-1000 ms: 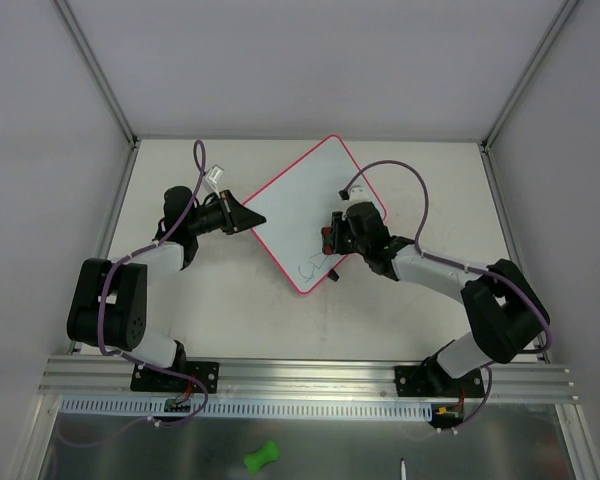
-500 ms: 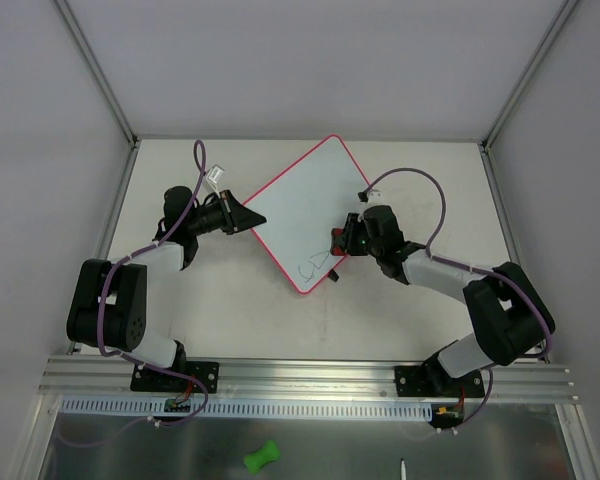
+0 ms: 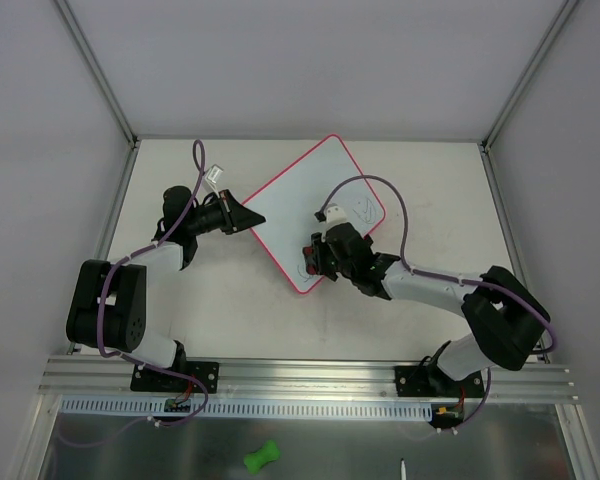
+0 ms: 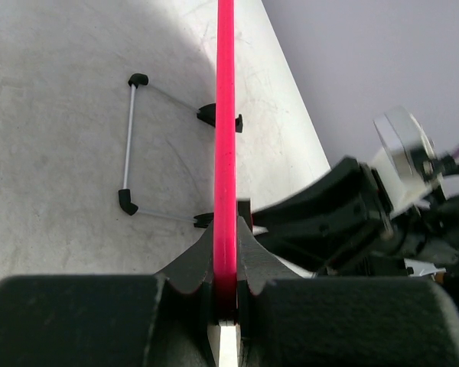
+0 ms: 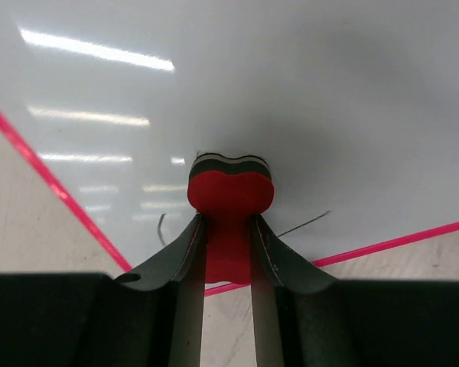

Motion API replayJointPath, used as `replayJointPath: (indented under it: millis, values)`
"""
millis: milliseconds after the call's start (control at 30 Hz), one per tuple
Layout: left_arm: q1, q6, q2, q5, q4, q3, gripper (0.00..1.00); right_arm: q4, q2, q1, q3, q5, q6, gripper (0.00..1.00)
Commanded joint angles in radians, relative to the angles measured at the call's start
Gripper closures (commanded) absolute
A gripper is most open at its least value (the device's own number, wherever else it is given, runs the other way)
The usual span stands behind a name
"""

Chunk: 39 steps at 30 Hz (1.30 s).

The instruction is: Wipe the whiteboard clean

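The whiteboard (image 3: 298, 195) is held tilted over the table, turned like a diamond, with a red-pink frame. My left gripper (image 3: 242, 216) is shut on the frame at its left corner. The left wrist view shows the jaws (image 4: 226, 229) clamped on the frame edge (image 4: 226, 92). My right gripper (image 3: 315, 258) is shut on a red eraser (image 5: 230, 191) and presses it on the board surface (image 5: 306, 84) near the lower corner. Thin dark marks (image 5: 302, 224) show beside the eraser. Another scribble (image 3: 361, 208) sits near the right corner.
A thin wire stand (image 4: 127, 141) with black clips is fixed to the back of the board. A green bone-shaped object (image 3: 262, 457) and a white pen (image 3: 402, 468) lie below the metal rail (image 3: 310, 376). Enclosure walls surround the table.
My right gripper has moved with the eraser from the board's right side down and left to the lower corner, covering the scribble there. The left gripper has not moved.
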State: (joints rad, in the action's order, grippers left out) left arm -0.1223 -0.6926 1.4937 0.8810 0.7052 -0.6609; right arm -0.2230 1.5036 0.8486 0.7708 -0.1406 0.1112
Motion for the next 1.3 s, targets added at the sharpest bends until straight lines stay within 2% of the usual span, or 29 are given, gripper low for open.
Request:
replayJointPath:
  millis: [0, 167, 333, 533, 767, 1033, 1267]
  values:
    - [-0.016, 0.059, -0.029, 0.042, 0.004, 0.000, 1.00, 0.086, 0.057, 0.121, 0.019, 0.099, -0.080, 1.00]
    - [-0.016, 0.059, -0.030, 0.044, 0.002, 0.000, 1.00, 0.140, 0.049, 0.234, 0.048, 0.044, -0.157, 1.00]
    - [-0.014, 0.058, -0.029, 0.042, 0.002, 0.000, 1.00, 0.148, 0.046, 0.250, 0.042, 0.022, -0.165, 1.00]
    - [-0.016, 0.059, -0.032, 0.042, 0.002, 0.000, 1.00, 0.140, 0.030, 0.150, 0.018, 0.059, -0.116, 1.00]
    - [-0.016, 0.058, -0.029, 0.042, 0.002, -0.002, 1.00, 0.132, -0.011, -0.035, 0.005, 0.095, -0.009, 1.00]
    - [-0.016, 0.059, -0.032, 0.044, 0.002, -0.002, 1.00, 0.168, -0.006, -0.141, 0.036, 0.033, 0.068, 1.00]
    - [-0.016, 0.058, -0.029, 0.046, 0.002, -0.002, 1.00, 0.133, 0.018, -0.276, 0.032, 0.104, 0.169, 1.00]
